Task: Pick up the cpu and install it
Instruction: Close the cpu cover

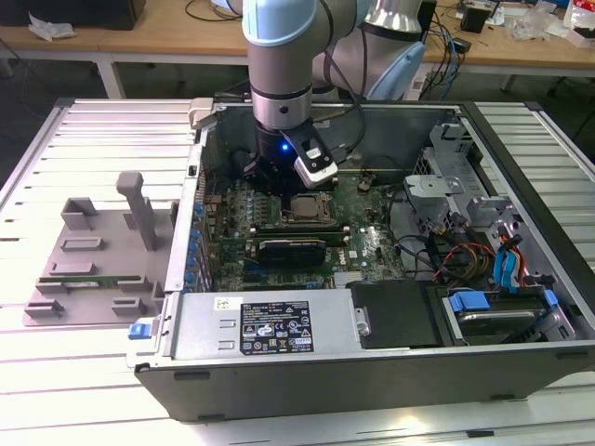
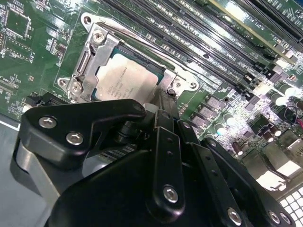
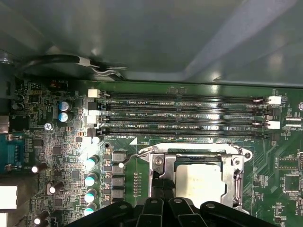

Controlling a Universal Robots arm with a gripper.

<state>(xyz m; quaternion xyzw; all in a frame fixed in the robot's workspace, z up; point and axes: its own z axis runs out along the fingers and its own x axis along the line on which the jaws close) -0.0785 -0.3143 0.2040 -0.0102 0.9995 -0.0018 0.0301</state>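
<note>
electronics lab (cluttered workbenches (image 1: 167, 39), open pc case (image 1: 390, 376))

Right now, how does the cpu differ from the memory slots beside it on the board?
The cpu is a square, silver-grey plate; the memory slots are long, narrow and black. The cpu sits inside a metal frame with screws; the memory slots lie in parallel rows with white latches at their ends. Both lie flat on the green motherboard.
</note>
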